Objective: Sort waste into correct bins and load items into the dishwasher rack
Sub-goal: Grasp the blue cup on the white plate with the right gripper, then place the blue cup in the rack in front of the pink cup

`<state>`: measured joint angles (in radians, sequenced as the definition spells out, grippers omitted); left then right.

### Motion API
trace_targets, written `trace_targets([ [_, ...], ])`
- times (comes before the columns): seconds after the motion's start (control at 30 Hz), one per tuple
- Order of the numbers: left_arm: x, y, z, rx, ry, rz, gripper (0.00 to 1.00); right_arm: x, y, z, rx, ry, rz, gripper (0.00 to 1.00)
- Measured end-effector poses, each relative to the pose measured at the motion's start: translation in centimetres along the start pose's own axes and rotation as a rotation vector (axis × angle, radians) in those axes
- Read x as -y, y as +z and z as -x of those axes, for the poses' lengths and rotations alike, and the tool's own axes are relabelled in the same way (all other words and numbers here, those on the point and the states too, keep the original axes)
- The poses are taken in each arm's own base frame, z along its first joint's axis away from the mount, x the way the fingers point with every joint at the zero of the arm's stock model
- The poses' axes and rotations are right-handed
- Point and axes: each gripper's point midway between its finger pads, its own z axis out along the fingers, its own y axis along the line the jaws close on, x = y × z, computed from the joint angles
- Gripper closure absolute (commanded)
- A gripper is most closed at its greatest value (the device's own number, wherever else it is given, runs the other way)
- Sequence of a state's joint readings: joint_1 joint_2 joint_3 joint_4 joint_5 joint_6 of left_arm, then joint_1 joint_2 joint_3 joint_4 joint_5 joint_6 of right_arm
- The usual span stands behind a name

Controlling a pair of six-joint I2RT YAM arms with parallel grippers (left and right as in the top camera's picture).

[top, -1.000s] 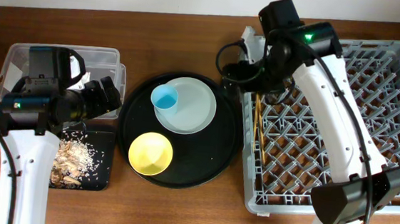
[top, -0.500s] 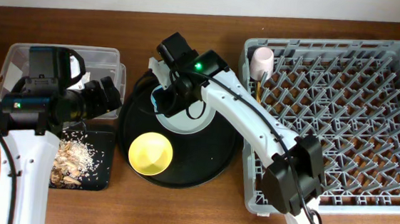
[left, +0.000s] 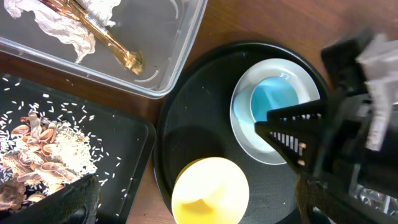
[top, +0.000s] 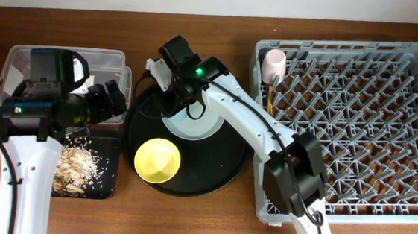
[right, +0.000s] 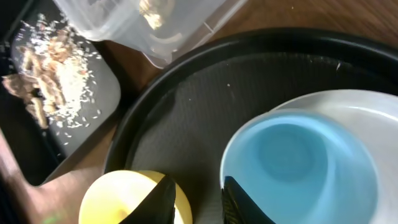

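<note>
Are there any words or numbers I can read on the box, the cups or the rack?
No words, numbers or brand names can be read in any view.
Clear box: no label or writing shows in these views.
Blue cup, pink cup, rack: plain, no writing.
The only sign is a green light on the robot, with no text.

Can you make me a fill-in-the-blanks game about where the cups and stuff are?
1. The pink cup sits in the grey ____.
2. The light-blue cup sits on the pale round ____.
3. The yellow bowl is on the round black ____.
4. The gold wrapper lies in the clear ____.
Missing words: rack, plate, tray, box.
</note>
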<state>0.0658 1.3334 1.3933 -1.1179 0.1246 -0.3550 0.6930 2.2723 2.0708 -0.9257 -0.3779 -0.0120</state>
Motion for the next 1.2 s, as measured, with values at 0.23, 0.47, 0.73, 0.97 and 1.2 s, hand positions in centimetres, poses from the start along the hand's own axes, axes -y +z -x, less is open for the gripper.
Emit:
trace_targets([
  [0.23, 0.0, 0.0, 0.0, 0.0, 0.0, 0.0, 0.01, 1.5, 3.1, -1.5, -0.058, 0.019, -0.014, 0.86],
  [0.47, 0.0, 0.0, 0.0, 0.0, -0.001, 0.0, 0.01, 2.6, -2.2, -1.7, -0.102, 0.103, 0.007, 0.96],
  [0.73, 0.0, 0.0, 0.0, 0.0, 0.0, 0.0, 0.01, 12.0, -22.1, -7.2, 0.081, 0.395, 0.357, 0.96],
  [0.97, 0.0, 0.0, 0.0, 0.0, 0.0, 0.0, 0.01, 15.2, -20.9, -13.1, 0.23, 0.595, 0.647, 0.96],
  [1.2, 0.0, 0.0, 0.0, 0.0, 0.0, 0.0, 0.01, 14.0, -18.6, -15.1, 0.321, 0.513, 0.733, 0.92],
])
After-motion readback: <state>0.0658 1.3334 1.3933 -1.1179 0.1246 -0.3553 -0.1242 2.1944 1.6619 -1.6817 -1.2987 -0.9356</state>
